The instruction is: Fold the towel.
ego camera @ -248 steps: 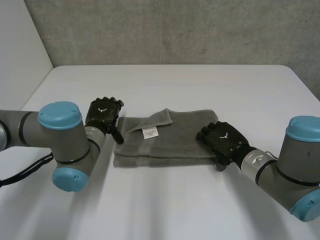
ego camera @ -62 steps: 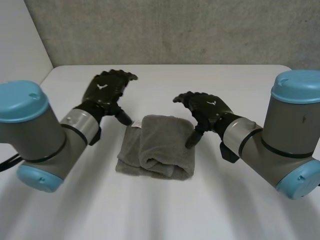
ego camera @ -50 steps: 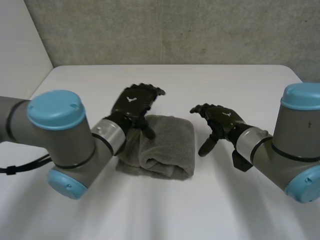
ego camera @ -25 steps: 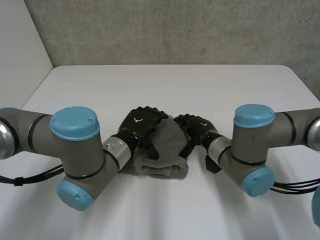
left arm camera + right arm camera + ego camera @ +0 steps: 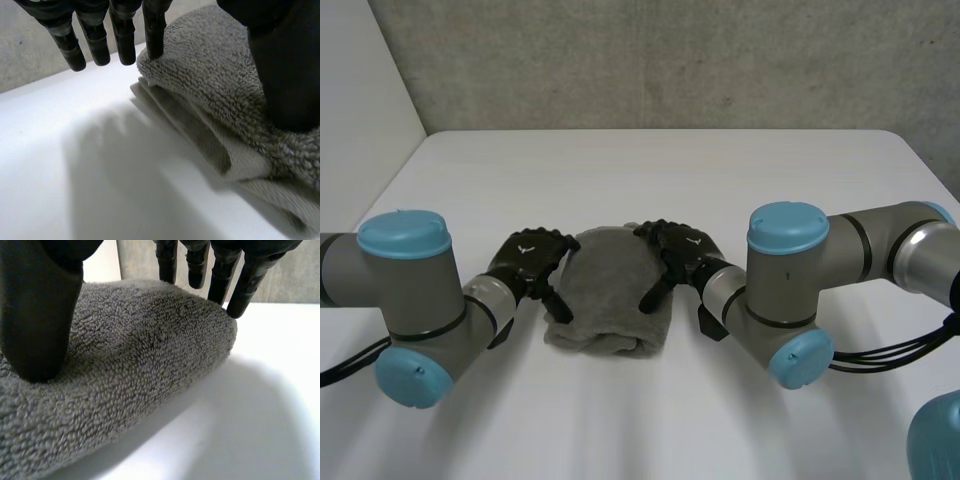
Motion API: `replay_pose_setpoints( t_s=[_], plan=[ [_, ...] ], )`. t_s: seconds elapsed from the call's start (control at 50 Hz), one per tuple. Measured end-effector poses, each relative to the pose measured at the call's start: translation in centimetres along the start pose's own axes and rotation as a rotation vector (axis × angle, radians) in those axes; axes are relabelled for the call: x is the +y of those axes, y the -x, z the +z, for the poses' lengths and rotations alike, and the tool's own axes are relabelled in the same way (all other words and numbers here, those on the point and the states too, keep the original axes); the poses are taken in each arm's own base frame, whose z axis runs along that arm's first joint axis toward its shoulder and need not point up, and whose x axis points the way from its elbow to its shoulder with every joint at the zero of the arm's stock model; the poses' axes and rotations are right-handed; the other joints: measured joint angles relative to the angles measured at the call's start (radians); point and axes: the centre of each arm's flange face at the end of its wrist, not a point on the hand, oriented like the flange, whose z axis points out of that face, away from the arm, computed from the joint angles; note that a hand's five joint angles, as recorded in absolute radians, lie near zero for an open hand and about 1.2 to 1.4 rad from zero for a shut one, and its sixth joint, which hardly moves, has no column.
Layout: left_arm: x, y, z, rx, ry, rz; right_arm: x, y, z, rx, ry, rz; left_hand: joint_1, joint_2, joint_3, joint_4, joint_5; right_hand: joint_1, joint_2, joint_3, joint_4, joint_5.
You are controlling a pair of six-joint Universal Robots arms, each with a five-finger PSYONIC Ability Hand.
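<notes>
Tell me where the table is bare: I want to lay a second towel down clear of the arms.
The far half of the table, between the folded towel and the grey wall, is bare; so is the near strip between the two arms. The middle is crowded: left hand and right hand flank the towel.

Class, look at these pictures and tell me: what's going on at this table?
A two-armed robot is working on a grey towel, which lies folded into a thick bundle on the white table. The left hand sits at the bundle's left edge, the right hand over its right side. Both have straight fingers and rest their thumbs on the cloth.
</notes>
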Motion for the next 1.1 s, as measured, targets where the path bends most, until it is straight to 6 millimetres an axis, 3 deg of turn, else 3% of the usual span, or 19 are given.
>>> replay_pose_setpoints(
  t_s=[0.22,0.38,0.58,0.68,0.74,0.88,0.98,1.1],
  plan=[
    [1.0,-0.2,0.2,0.004,0.023,-0.003,1.0,0.0,0.6,-0.002,0.026,-0.036,0.000,0.000,0.000,0.000,-0.001,-0.001,0.000,0.000,0.000,0.000],
    [-0.2,0.1,0.0,-0.005,-0.005,0.000,-1.2,0.9,-0.4,-0.008,0.017,-0.075,0.000,0.000,0.000,0.000,-0.012,-0.005,0.000,0.000,0.000,0.000],
    [-5.9,0.9,-2.7,-0.045,-0.148,0.006,-6.6,1.8,-4.8,0.011,-0.024,-0.192,-0.013,-0.049,0.000,0.000,-0.072,-0.005,0.000,0.000,0.000,0.000],
    [-10.0,1.4,-4.8,-0.088,-0.271,-0.018,-10.6,0.4,-7.9,0.074,-0.107,-0.312,-0.015,-0.049,0.000,0.000,-0.072,-0.005,0.000,0.000,0.000,0.000],
    [-13.5,2.1,-6.5,-0.137,-0.380,-0.061,-13.9,-0.7,-10.4,0.135,-0.192,-0.373,-0.015,-0.049,0.000,0.000,-0.072,-0.005,0.000,0.000,0.000,0.000],
    [-17.8,2.8,-9.4,-0.206,-0.481,-0.141,-18.7,-2.1,-14.8,0.252,-0.340,-0.406,-0.015,-0.049,0.000,0.000,-0.072,-0.005,0.000,0.000,0.000,0.000],
    [-18.8,2.5,-10.9,-0.220,-0.465,-0.169,-19.8,-2.8,-16.3,0.307,-0.374,-0.398,-0.015,-0.050,0.000,0.000,-0.072,-0.005,0.000,0.000,0.000,0.000],
    [-18.7,2.0,-12.1,-0.214,-0.400,-0.179,-19.2,-3.7,-16.6,0.338,-0.334,-0.364,-0.015,-0.051,0.000,0.000,-0.072,-0.005,0.000,0.000,0.000,0.000]
  ],
)
